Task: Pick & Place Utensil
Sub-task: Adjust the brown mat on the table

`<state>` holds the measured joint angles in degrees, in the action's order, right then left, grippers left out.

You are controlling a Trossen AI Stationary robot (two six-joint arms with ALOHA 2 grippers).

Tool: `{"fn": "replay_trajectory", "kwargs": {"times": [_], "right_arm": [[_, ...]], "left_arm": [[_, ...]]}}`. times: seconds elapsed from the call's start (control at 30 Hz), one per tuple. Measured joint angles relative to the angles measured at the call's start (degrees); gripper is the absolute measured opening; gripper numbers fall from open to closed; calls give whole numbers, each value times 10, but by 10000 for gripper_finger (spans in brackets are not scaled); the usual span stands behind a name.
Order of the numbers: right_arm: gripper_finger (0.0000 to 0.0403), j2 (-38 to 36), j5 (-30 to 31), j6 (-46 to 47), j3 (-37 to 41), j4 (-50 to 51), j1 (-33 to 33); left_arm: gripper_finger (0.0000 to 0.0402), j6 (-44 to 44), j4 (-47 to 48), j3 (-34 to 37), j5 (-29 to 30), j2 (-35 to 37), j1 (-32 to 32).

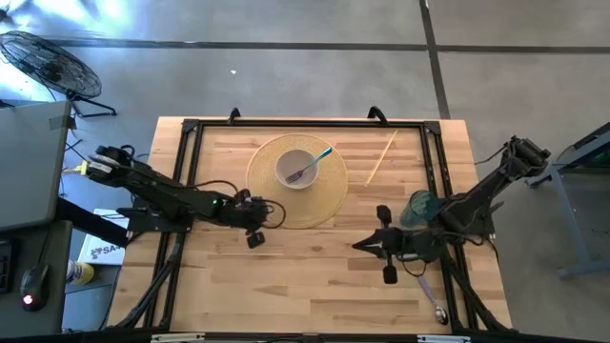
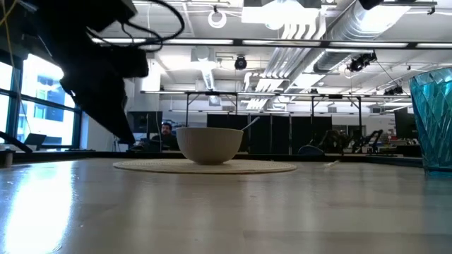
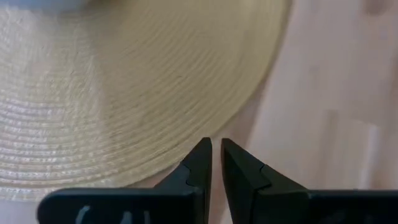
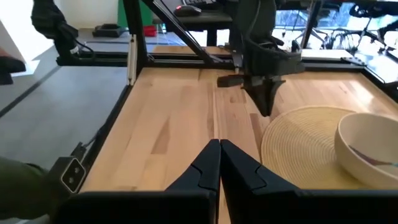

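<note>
A white bowl stands on a round woven placemat in the middle of the table. A fork with a teal handle lies in the bowl, its handle leaning on the rim. A metal spoon lies flat near the table's near right corner. My left gripper hovers shut at the placemat's near-left edge. My right gripper is shut, high over bare wood left of a teal glass, pointing toward the placemat and holding nothing.
A thin wooden stick lies on the table right of the placemat. The teal glass stands close to the right arm. A black frame borders the tabletop. Bare wood stretches along the near side between the arms.
</note>
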<state>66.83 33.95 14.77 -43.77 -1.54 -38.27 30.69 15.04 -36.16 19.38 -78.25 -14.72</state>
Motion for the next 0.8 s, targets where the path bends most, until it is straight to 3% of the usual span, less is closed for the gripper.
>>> {"fn": "replay_trajectory", "kwargs": {"times": [0.37,0.8], "right_arm": [[1,3,2,10,0,-42,-15],[1,3,3,-2,0,-56,-15]], "left_arm": [[32,1,-47,-1,33,-93,28],[32,-11,-95,0,48,-109,51]]}}
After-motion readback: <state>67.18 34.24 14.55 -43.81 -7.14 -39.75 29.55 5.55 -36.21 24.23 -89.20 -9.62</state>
